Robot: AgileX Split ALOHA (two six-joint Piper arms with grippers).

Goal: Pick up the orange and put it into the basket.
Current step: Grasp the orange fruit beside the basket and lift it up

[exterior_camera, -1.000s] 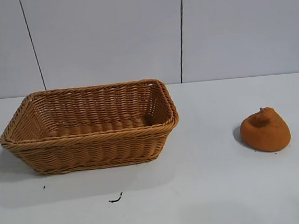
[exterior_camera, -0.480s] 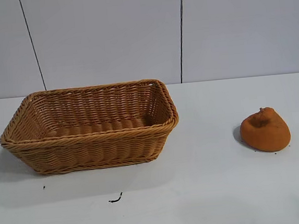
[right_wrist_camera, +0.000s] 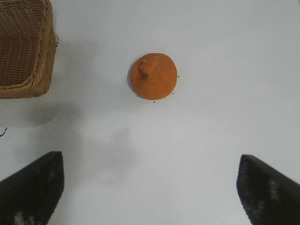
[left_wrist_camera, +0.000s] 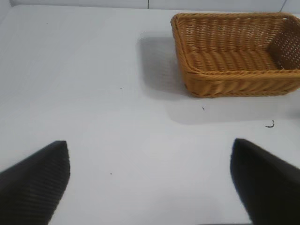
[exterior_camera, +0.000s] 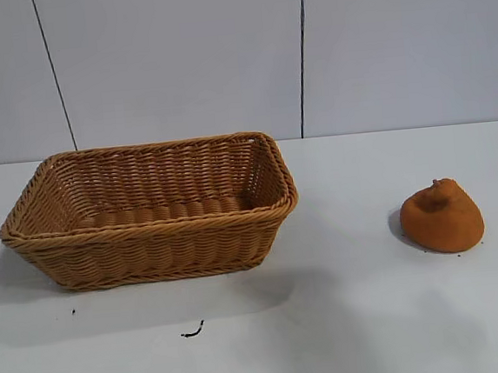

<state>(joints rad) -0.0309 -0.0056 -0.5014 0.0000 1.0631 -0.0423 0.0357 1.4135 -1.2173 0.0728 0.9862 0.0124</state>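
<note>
So the orange (exterior_camera: 442,217) sits alone on the table (exterior_camera: 365,316), well apart from the basket (exterior_camera: 151,214). The right gripper (right_wrist_camera: 150,187) hangs above it, spread wide, with the orange straight ahead. The left gripper (left_wrist_camera: 150,180), also spread, faces the basket, so the right arm looks nearer.

Lab bench — white table (exterior_camera: 365,316), panelled wall (exterior_camera: 177,62)

Wide bare bench (exterior_camera: 356,317) between the basket (exterior_camera: 151,214) and the orange (exterior_camera: 442,216), well apart. Open room all around the orange, nothing touching it. Basket mouth unobstructed from above, flared walls the only barrier. Right gripper (right_wrist_camera: 150,187) fingers spread wide above bare bench, the orange ahead between them.
</note>
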